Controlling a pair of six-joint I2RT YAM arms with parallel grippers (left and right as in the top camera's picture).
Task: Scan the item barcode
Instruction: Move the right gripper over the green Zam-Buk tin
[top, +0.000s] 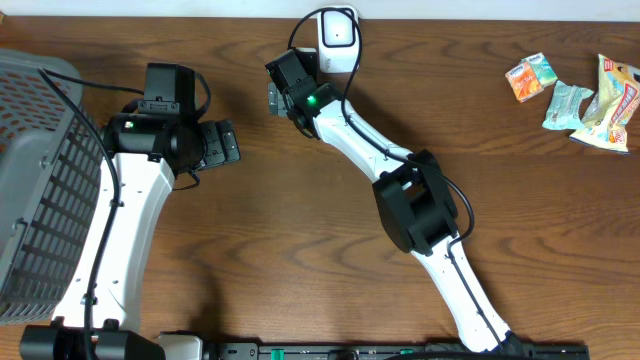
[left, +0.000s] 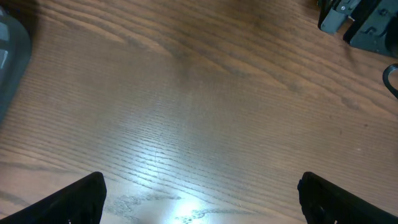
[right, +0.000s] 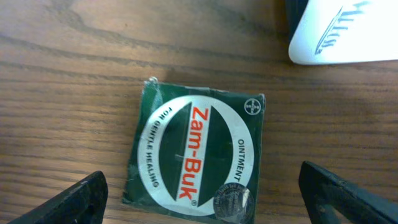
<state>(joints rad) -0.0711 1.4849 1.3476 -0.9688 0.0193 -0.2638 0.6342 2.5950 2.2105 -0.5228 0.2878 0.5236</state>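
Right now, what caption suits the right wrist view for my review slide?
Right claw, open, above a green Zam-Buk packet lying flat on the wooden table, white scanner at upper right.

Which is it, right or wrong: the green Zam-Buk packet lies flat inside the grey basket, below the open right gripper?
Wrong: the right wrist view shows the green Zam-Buk packet lying flat on the table, not inside the basket, below the open right gripper.

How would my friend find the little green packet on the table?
Start at the white scanner at the far edge of the brown table. Just beside it, under the right pincer, lies a flat square packet. It is dark green with a white ring and red Zam-Buk letters, unlike the bright orange and yellow snack packets in the far corner.
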